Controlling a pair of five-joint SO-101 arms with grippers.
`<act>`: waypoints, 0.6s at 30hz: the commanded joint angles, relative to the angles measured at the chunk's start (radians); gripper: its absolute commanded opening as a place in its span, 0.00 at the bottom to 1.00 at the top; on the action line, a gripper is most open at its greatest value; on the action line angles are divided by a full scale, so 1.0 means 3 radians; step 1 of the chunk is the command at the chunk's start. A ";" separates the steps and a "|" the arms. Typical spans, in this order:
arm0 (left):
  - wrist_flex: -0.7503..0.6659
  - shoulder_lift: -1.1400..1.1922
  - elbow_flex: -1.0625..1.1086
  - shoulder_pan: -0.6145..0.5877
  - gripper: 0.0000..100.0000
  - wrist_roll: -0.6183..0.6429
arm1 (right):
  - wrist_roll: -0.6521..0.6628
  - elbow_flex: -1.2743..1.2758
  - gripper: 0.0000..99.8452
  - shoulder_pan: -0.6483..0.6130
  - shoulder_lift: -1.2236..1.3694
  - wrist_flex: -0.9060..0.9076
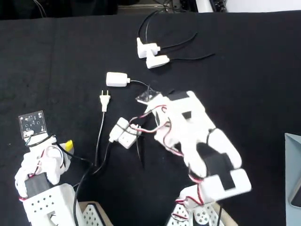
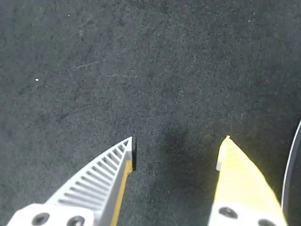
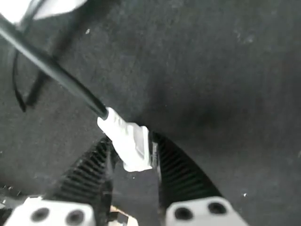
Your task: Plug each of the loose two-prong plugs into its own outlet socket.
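My right gripper [image 3: 132, 149] is shut on a small white plug [image 3: 127, 140] whose black cable [image 3: 51, 70] runs away over the black cloth. In the high view this gripper [image 1: 148, 97] sits mid-table, just right of a white adapter [image 1: 117, 79]. A loose two-prong plug [image 1: 104, 100] on a black cord lies left of it. The white outlet block [image 1: 123, 132] lies below, with cables attached. Two more white adapters [image 1: 151, 53] rest at the back. My left gripper [image 2: 179, 141] is open over bare cloth, at the near left [image 1: 66, 147].
A dotted square card [image 1: 33, 123] sits above the left arm. Black cords [image 1: 96, 157] trail from the outlet block toward the table's front. A grey-blue object [image 1: 294, 174] stands at the right edge. The far edge [image 1: 263, 5] bounds the cloth.
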 commanded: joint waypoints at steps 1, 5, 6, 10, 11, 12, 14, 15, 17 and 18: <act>-0.0036 -0.0020 -0.0018 -0.0028 0.29 -0.0082 | -0.0031 -0.0325 0.07 0.0015 0.0151 0.0169; -0.0036 -0.0020 -0.0018 -0.0028 0.29 -0.0102 | -0.0015 -0.0422 0.16 0.0015 0.0166 0.0353; -0.0036 -0.0020 -0.0018 -0.0028 0.29 -0.0107 | -0.0010 -0.0427 0.16 0.0010 0.0166 0.0363; -0.0036 -0.0020 -0.0018 -0.0028 0.29 -0.0113 | -0.0010 -0.0427 0.16 -0.0097 0.0166 0.0353; -0.0036 -0.0020 -0.0018 -0.0028 0.29 -0.0113 | -0.0010 -0.0427 0.16 -0.0128 0.0166 0.0353; -0.0036 -0.0020 -0.0018 -0.0028 0.29 -0.0113 | -0.0010 -0.0427 0.16 -0.0153 0.0166 0.0327; -0.0036 -0.0020 -0.0018 -0.0028 0.29 -0.0113 | -0.0010 -0.0427 0.16 -0.0179 0.0166 0.0281; -0.0036 -0.0020 -0.0018 -0.0028 0.29 -0.0113 | -0.0010 -0.0427 0.16 -0.0179 0.0166 0.0266; -0.0036 -0.0020 -0.0018 -0.0028 0.29 -0.0113 | -0.0010 -0.0427 0.16 -0.0179 0.0166 0.0225; -0.0036 -0.0020 -0.0018 -0.0028 0.29 -0.0118 | -0.0005 -0.0427 0.16 -0.0179 0.0166 0.0215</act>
